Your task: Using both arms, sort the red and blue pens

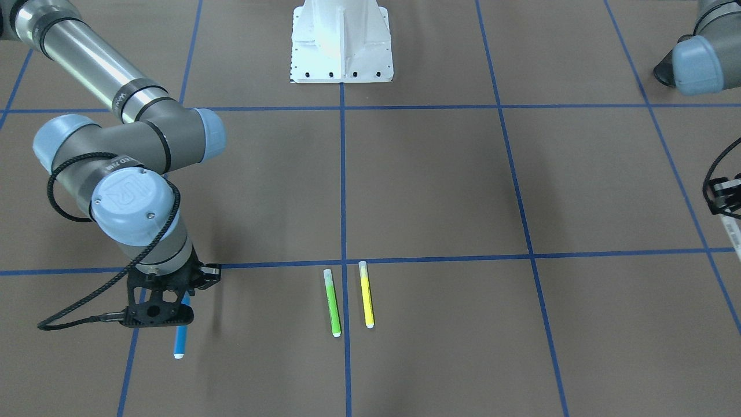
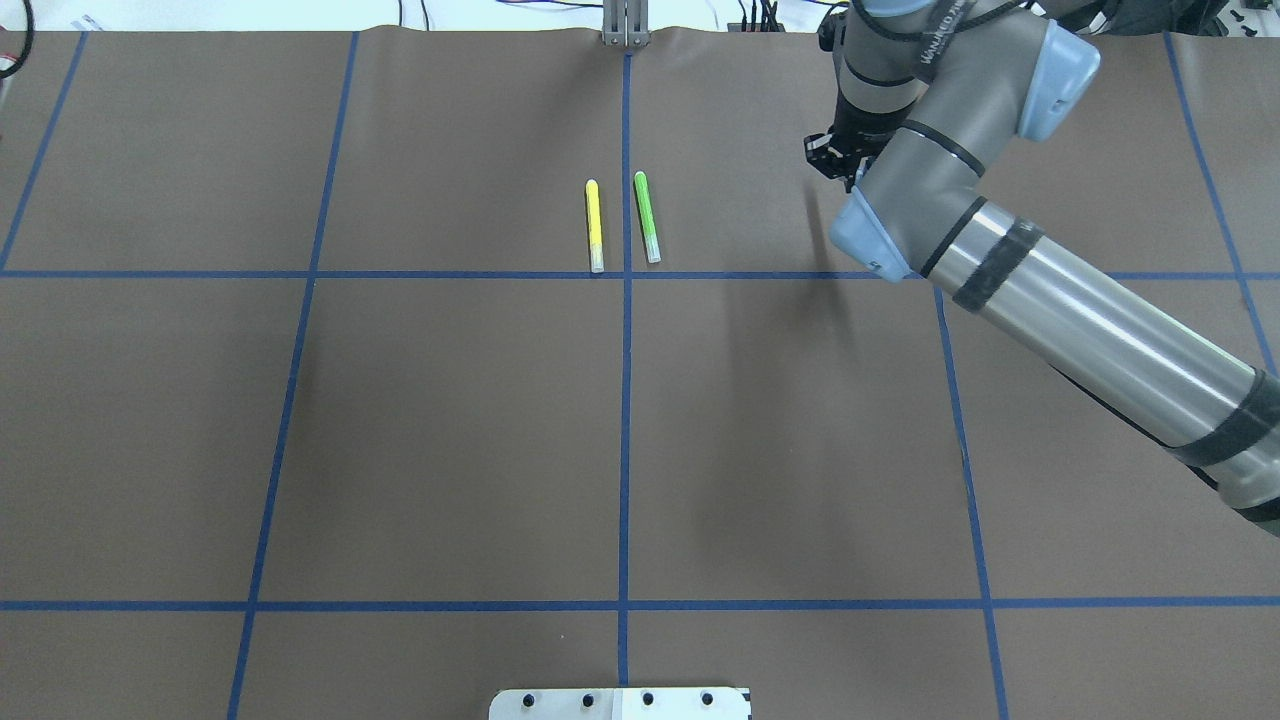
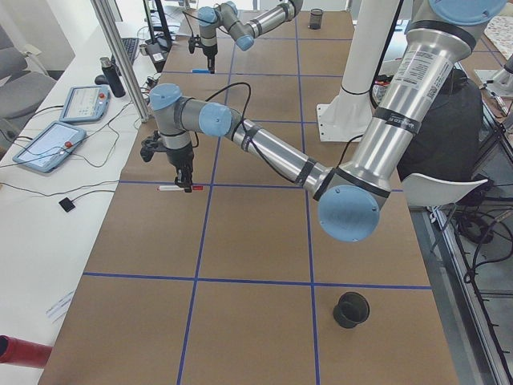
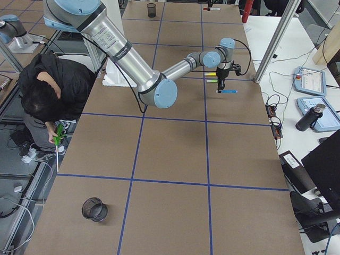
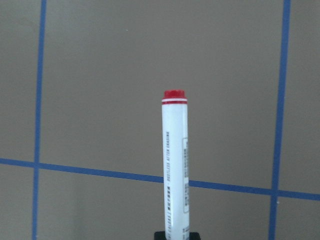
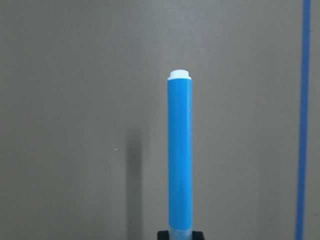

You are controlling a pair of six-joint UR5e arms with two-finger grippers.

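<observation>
My right gripper [image 1: 161, 306] is shut on the blue pen [image 1: 180, 340] at the far side of the table. The pen's white end [image 6: 179, 75] points away in the right wrist view, and a shadow beside the blue barrel [image 6: 180, 155] shows it held just above the surface. In the overhead view the arm hides this pen. My left gripper [image 1: 723, 196] is shut on the red pen [image 5: 175, 165], a white printed barrel with a red end. From the left side that pen [image 3: 179, 188] lies level, high above the table.
A green marker [image 2: 647, 216] and a yellow marker [image 2: 594, 225] lie side by side near the centre line. A black mesh cup [image 3: 351, 309] stands at the table's left end and another [image 4: 94, 209] at its right end. A person [image 4: 50, 90] sits behind the robot.
</observation>
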